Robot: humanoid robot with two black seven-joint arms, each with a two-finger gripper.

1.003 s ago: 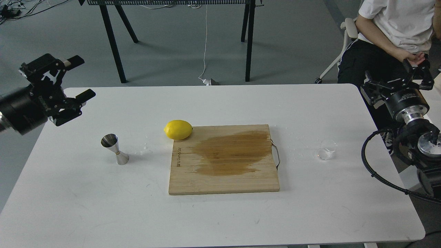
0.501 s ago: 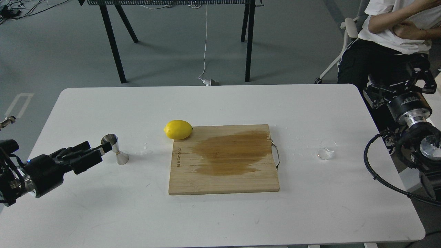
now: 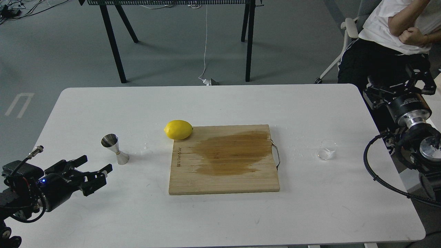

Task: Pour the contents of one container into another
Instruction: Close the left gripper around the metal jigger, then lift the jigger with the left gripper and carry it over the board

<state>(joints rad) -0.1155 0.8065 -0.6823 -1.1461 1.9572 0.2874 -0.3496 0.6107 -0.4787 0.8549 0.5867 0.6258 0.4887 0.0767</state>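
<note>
The steel hourglass jigger [image 3: 114, 148] stands upright on the left of the white table [image 3: 220, 213]. A small clear cup [image 3: 326, 150] stands upright on the right side, beyond the cutting board's metal handle. My left gripper [image 3: 93, 164] hovers low, near the front left, just below and left of the jigger, open with nothing between its fingers. My right gripper [image 3: 398, 85] is off the table's right edge, above and to the right of the cup, fingers spread and empty.
A wooden cutting board [image 3: 224, 179] with a wet brown stain lies mid-table, a lemon [image 3: 178, 129] at its far left corner. Water droplets lie near the jigger. A seated person [image 3: 389, 31] is behind the right gripper. Black table legs stand behind.
My left arm dropped from high at the far left to table level, reached near the jigger, then drew back toward me. The right gripper barely moved. The person raised their arm.
</note>
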